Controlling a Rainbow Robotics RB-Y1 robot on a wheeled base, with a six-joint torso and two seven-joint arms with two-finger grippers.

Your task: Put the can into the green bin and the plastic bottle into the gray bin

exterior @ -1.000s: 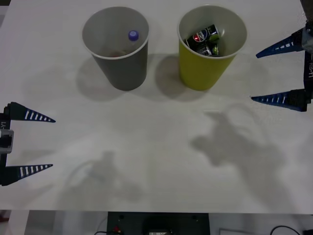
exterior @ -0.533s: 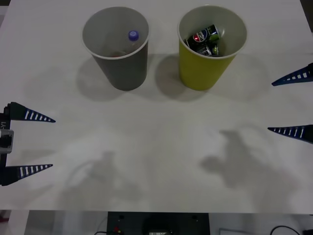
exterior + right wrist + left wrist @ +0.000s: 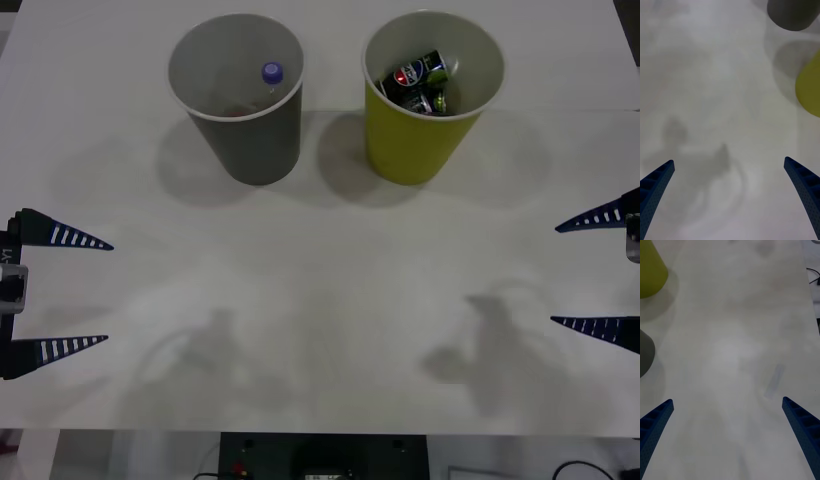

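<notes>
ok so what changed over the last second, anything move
The right gripper, open and empty, drew back from beside the green bin toward the table's near right edge. The left gripper, the can, the plastic bottle and the gray bin stayed put.

White table [image 3: 320, 300], soft shadows across it, dark equipment and cables [image 3: 320, 460] below the near edge

The matt white table [image 3: 320, 300] bears a bin with a glossy metal can [image 3: 415, 72], under ribbed blue fingers [image 3: 65, 237].
</notes>
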